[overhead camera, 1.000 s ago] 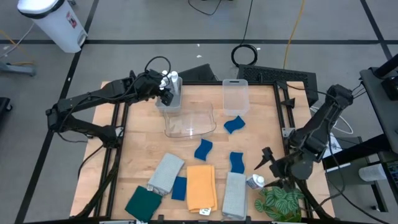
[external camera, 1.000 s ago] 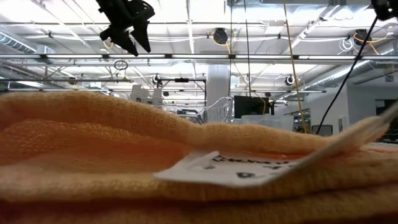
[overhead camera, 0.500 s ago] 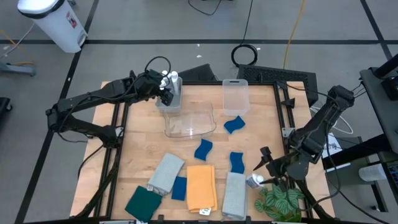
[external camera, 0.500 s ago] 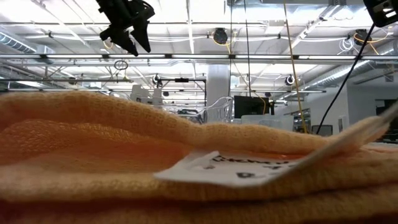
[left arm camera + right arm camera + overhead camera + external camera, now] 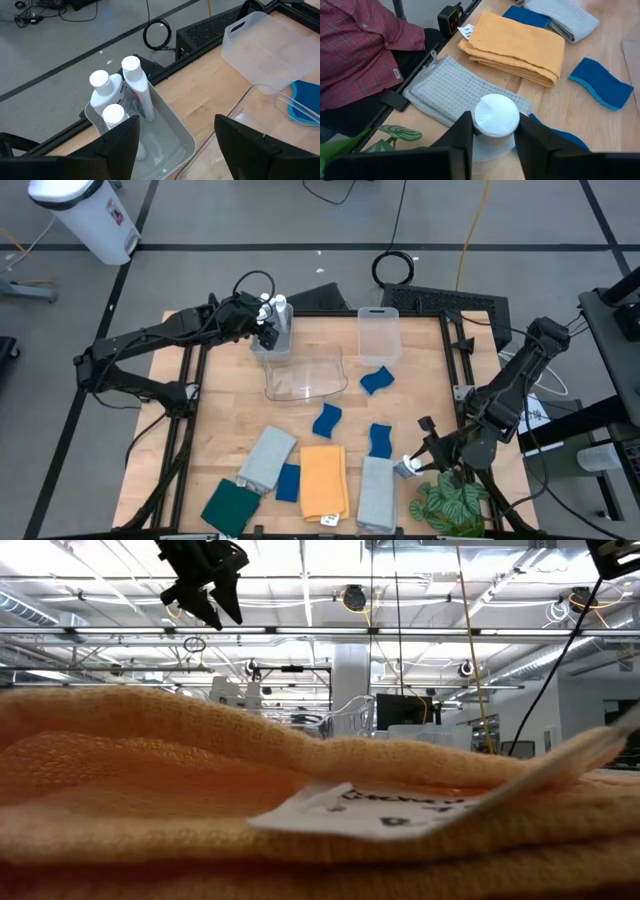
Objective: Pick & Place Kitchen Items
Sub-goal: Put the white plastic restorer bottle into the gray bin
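Observation:
A small white bottle point(image 5: 496, 116) stands at the table's near right, between a grey cloth point(image 5: 377, 492) and the green plant point(image 5: 450, 505). My right gripper point(image 5: 412, 464) is shut on it. At the far left, my left gripper point(image 5: 175, 150) hangs open above a grey bin point(image 5: 170, 135) that holds three white bottles point(image 5: 131, 82). Three blue sponges point(image 5: 327, 420) lie mid-table. Cloths in orange point(image 5: 323, 480), grey point(image 5: 266, 458), blue point(image 5: 288, 482) and dark green point(image 5: 230, 505) lie along the near edge. My right gripper pinches the white bottle between its two fingers point(image 5: 462, 132), one on each side of the body just under the cap point(image 5: 492, 145). The fingers come from above, slanting in from the table's right. The cap faces up toward the wrist; the bottle's foot is hidden.
A clear bin point(image 5: 305, 373) lies on its side mid-table and another point(image 5: 378, 333) stands at the far edge. A person in a red plaid shirt point(image 5: 360, 50) is at the near edge. The orange cloth point(image 5: 300, 790) fills the lower half of the low view.
My right gripper has shut, its fingers closing in from either side onto the white bottle beside the plant. The bottle has stayed about where it was. My left gripper has kept still.

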You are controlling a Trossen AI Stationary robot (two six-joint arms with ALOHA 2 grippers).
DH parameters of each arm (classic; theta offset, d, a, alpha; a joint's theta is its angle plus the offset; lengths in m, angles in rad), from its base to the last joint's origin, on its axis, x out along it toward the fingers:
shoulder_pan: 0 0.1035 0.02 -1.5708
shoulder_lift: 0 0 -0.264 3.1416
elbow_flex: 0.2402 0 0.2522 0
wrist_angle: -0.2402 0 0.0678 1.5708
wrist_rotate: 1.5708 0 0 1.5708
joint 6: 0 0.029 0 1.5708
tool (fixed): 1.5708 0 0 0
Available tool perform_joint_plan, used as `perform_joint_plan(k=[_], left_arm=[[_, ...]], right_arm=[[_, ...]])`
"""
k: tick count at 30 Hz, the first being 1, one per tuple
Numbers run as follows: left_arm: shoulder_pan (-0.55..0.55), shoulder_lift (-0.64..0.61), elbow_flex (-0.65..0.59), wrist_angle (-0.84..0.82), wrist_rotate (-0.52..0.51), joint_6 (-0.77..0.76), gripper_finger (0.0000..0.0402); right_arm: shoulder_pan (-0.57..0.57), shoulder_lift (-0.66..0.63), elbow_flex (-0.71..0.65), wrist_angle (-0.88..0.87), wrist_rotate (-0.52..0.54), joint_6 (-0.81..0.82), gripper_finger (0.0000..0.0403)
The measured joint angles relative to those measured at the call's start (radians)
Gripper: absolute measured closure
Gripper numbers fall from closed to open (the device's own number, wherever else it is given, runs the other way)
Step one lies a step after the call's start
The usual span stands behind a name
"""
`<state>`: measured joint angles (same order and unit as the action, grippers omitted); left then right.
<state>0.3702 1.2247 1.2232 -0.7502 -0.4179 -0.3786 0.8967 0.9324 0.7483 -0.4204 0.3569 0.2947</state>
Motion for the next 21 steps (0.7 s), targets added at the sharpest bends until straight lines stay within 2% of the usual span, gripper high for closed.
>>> perform_joint_plan(k=[13,21], left_arm=[[0.000,0.000,0.000,0.001,0.001,0.003,0.0144],[0.000,0.000,0.000,0.031,0.012,0.010,0.0144]], right_arm=[[0.000,-0.112,-0.001,0.052,0.011,-0.138,0.0316],[-0.016,-0.130,0.000,0.106,0.010,-0.260,0.0320]])
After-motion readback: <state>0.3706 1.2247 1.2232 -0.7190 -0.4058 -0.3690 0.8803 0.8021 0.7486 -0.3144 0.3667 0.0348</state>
